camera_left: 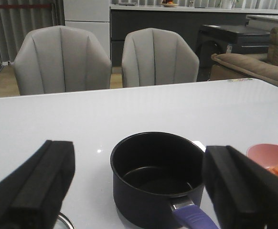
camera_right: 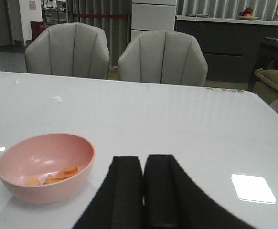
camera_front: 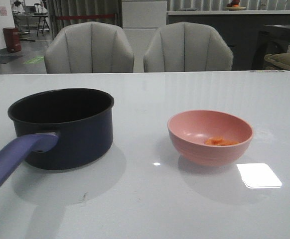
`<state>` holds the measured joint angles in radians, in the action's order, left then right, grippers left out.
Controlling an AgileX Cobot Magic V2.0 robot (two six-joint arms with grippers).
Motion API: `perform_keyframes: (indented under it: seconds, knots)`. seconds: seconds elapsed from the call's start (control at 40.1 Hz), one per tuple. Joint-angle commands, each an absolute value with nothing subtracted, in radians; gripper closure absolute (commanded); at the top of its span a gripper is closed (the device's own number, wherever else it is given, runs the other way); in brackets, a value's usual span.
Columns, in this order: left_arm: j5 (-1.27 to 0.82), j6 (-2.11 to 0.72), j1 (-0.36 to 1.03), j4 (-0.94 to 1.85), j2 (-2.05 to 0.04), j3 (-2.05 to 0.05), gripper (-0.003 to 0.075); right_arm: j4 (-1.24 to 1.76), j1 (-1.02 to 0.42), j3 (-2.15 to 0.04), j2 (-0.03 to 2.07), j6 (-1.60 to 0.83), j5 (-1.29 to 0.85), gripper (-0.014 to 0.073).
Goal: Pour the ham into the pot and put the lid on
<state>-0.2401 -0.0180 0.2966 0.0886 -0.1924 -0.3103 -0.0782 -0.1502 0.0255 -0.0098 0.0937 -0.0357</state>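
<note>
on the left of the white desk (camera_front: pixel 145 209) stands the pot (camera_front: pixel 68 127), a dark navy saucepan, upright and with nothing visible inside. its long purple-blue handle (camera_front: pixel 15 157) runs toward the near left edge of the front view. in the left wrist view the left hand (camera_left: pixel 139 186) is spread wide, its two black fingers (camera_left: pixel 38 186) well apart, with the pot seen between them and beyond them; the hand holds nothing. at the bottom edge of that view, by the left finger, a thin curved rim (camera_left: pixel 65 222) shows, too little of it to name.

right of the pot, well apart from it, sits the pink bowl (camera_front: pixel 210 137), upright on the desk. the ham (camera_front: pixel 220 142), a few small orange slices, lies in a little heap on the bowl's bottom. a bright square reflection (camera_front: pixel 258 175) lies on the desk just right of the bowl.

in the right wrist view the right hand (camera_right: pixel 144 191) is narrow, its black fingers (camera_right: pixel 124 191) pressed together with only a slit between, gripping nothing. the bowl lies near it. two grey chairs (camera_front: pixel 135 50) stand behind the desk.
</note>
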Motion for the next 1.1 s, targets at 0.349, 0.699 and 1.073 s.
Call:
perform_keyframes:
  seconds: [0.349,0.699,1.073]
  knots:
    - [-0.119,-0.018,0.336,0.100,-0.189,-0.322,0.0136,-0.046,-0.149,-0.113,0.026,0.132,-0.011,0.0445]
    - [-0.119,-0.018,0.336,0.100,-0.189,-0.322,0.0136,-0.059,-0.149,-0.331,0.293,0.120,-0.216,0.0445]
    - [-0.113,-0.018,0.336,0.100,-0.189,-0.322,0.0136,-0.014,-0.173,-0.424,0.589,0.120,-0.231,0.0174]
